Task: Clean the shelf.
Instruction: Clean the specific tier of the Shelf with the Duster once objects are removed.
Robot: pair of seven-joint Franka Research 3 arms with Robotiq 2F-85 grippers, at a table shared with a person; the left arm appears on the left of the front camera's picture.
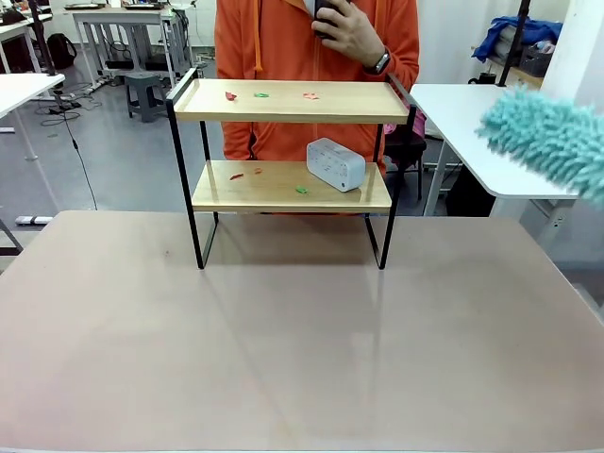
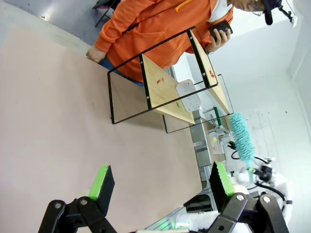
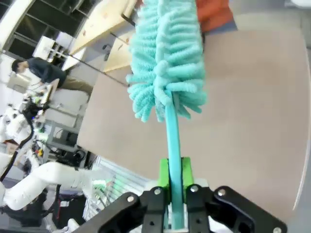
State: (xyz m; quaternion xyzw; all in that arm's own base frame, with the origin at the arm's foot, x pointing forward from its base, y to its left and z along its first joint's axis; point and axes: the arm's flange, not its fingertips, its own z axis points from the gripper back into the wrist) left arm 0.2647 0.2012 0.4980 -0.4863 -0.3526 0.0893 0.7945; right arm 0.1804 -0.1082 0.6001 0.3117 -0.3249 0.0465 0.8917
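The shelf (image 1: 283, 104), two light wooden boards on a thin black frame, stands at the far middle of the table. Small red (image 1: 230, 95) and green (image 1: 260, 94) scraps lie on its top board, and more lie on the lower board beside a white box (image 1: 336, 163). My right gripper (image 3: 175, 182) is shut on the handle of a teal fluffy duster (image 3: 165, 58). The duster head (image 1: 552, 137) hangs at the right edge, level with the top board and apart from the shelf. My left gripper (image 2: 161, 182) is open and holds nothing, above the table and well back from the shelf (image 2: 165, 85).
A person in an orange top (image 1: 283, 38) stands right behind the shelf, holding a dark phone. A white side table (image 1: 462, 109) stands at the far right. The beige table (image 1: 302, 330) stretches bare in front of the shelf.
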